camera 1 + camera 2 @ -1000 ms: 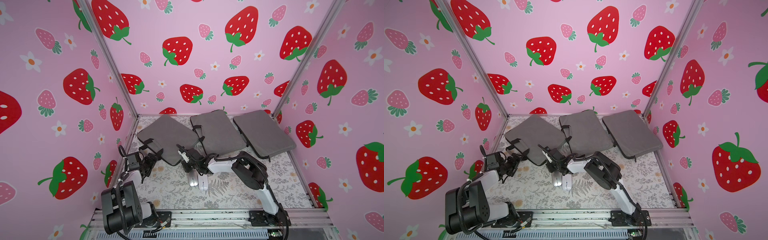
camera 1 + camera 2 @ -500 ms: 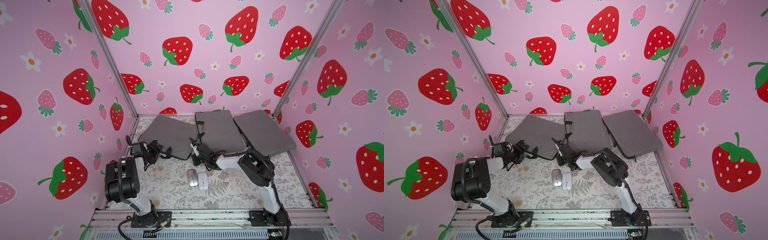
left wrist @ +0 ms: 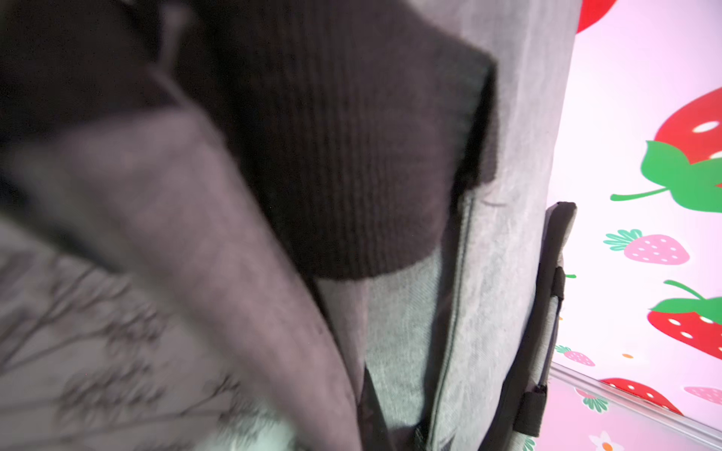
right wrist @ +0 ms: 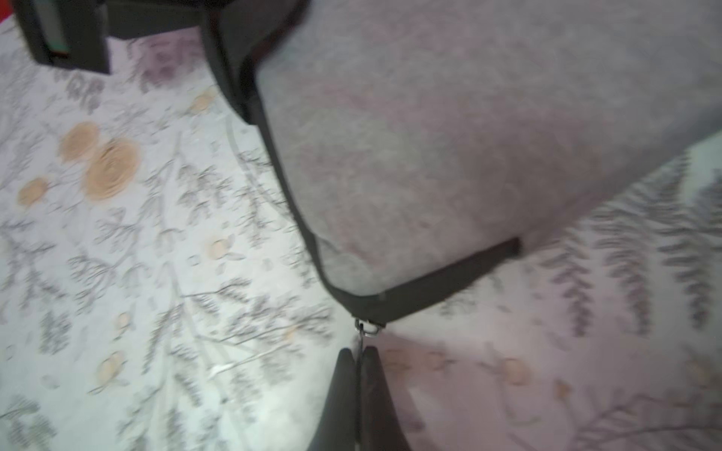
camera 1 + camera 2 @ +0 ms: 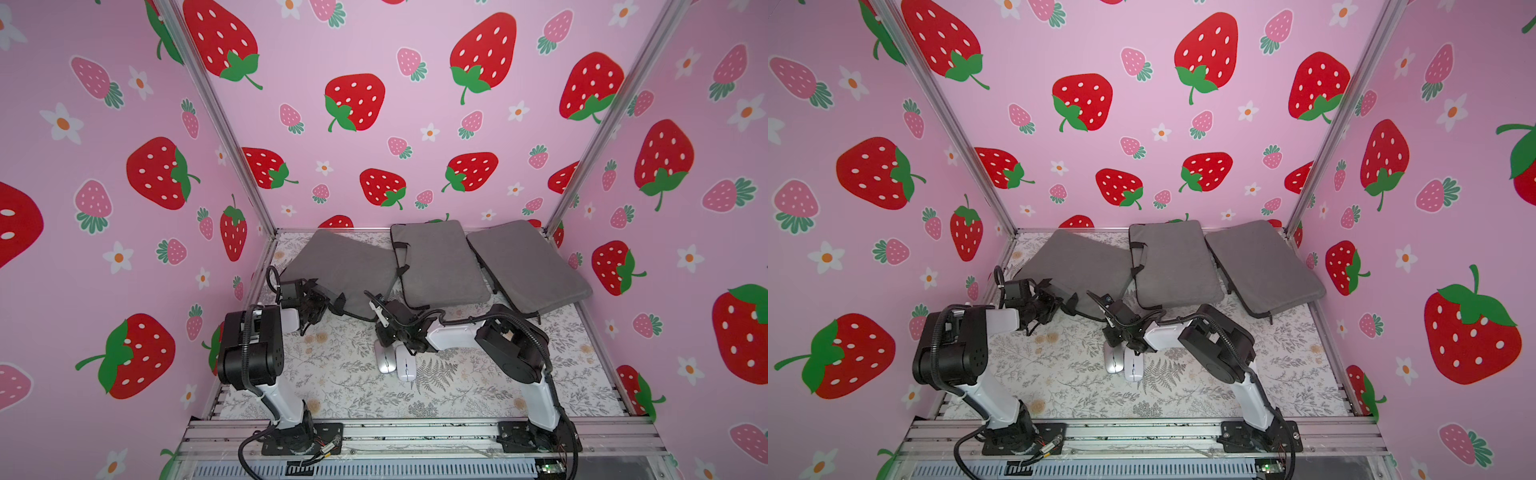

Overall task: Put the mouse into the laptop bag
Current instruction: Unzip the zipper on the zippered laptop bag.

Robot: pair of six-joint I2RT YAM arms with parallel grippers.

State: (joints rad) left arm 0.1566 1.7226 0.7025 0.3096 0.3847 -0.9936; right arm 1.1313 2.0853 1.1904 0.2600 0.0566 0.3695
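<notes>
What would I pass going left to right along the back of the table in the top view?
left grey laptop bag → middle grey laptop bag → right grey laptop bag

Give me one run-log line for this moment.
left tool: shut on handle of left laptop bag | right tool: shut on zipper pull | silver mouse, white mouse: on table, untouched

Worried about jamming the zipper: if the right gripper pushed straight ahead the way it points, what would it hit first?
The right gripper, shut on the zipper pull, would likely run into the black-trimmed corner of the laptop bag just beyond it.
</notes>
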